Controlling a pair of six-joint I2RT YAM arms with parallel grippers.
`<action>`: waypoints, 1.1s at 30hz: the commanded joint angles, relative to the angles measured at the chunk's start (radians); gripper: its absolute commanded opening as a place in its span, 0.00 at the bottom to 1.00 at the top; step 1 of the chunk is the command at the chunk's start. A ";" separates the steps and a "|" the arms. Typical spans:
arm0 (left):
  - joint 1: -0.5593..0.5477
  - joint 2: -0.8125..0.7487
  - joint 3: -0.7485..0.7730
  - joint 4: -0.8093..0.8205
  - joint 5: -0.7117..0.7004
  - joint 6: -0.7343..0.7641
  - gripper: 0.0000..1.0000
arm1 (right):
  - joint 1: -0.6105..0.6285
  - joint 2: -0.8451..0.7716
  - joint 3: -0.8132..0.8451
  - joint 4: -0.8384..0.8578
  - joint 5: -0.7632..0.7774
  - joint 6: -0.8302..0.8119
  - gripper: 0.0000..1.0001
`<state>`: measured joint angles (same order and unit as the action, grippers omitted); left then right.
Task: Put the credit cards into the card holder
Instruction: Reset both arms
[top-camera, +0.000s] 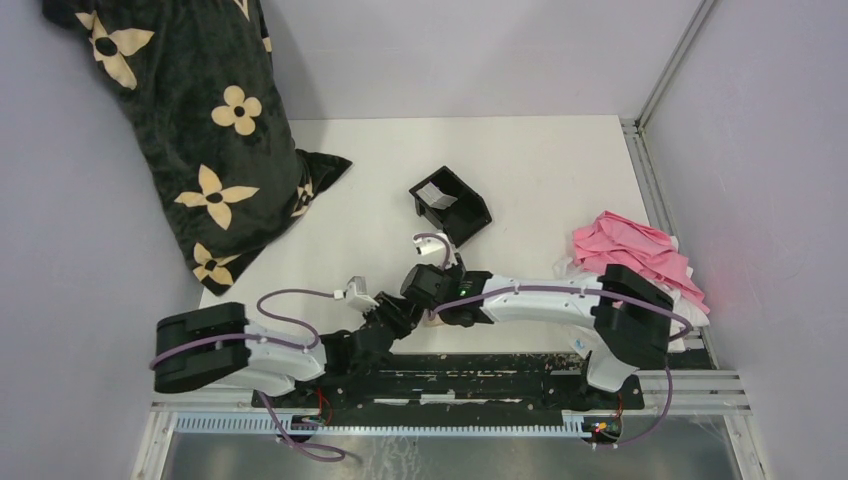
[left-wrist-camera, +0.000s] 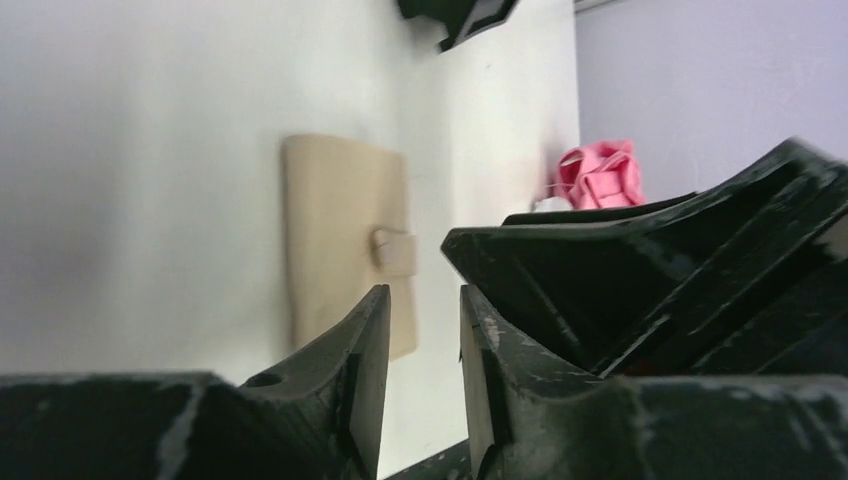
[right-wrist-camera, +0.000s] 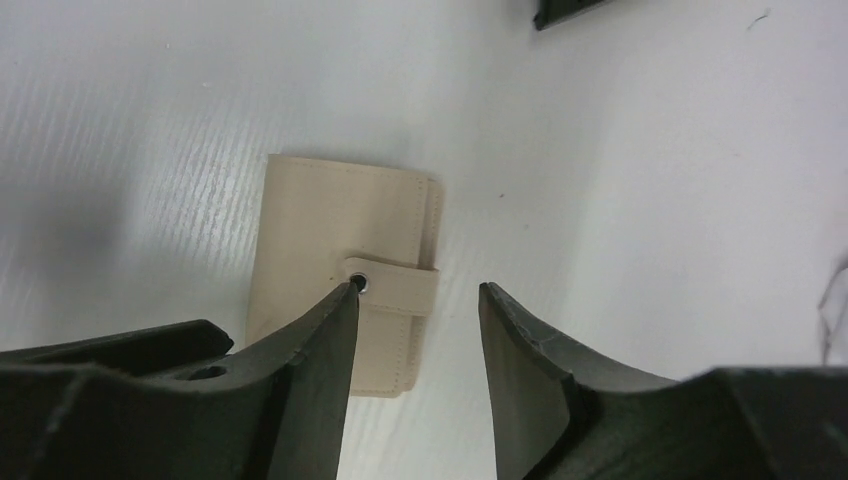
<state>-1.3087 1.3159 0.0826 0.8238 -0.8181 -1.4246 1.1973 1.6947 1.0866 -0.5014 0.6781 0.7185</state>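
Observation:
The tan card holder (right-wrist-camera: 330, 220) lies folded shut on the white table, its snap tab (right-wrist-camera: 395, 285) fastened. In the left wrist view the card holder (left-wrist-camera: 340, 230) sits just beyond the fingers. My left gripper (left-wrist-camera: 425, 292) is open by a narrow gap, with bare table between its jaws. My right gripper (right-wrist-camera: 420, 287) is open wider, its left fingertip over the snap tab, holding nothing. In the top view both grippers (top-camera: 412, 303) meet near the front edge and cover the holder. A pale grey-white card (top-camera: 435, 193) lies in the black tray (top-camera: 470, 215). No other credit cards show.
A black pillow with cream flowers (top-camera: 200, 130) leans at the back left. Pink cloth (top-camera: 635, 255) is heaped at the right edge by the right arm. The black tray stands just behind the grippers. Grey walls close in the table.

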 joint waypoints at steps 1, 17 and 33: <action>0.001 -0.187 0.094 -0.342 -0.117 0.238 0.40 | 0.005 -0.124 -0.044 0.058 0.100 -0.055 0.57; 0.137 -0.388 0.221 -0.572 -0.329 0.749 0.73 | -0.384 -0.518 -0.312 0.149 0.268 -0.212 1.00; 0.747 -0.014 0.301 -0.314 0.039 0.916 0.83 | -0.700 -0.430 -0.297 0.202 0.054 -0.255 0.99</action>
<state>-0.6014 1.3113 0.4541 0.3405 -0.8005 -0.5365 0.4992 1.2026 0.7006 -0.2794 0.7570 0.4332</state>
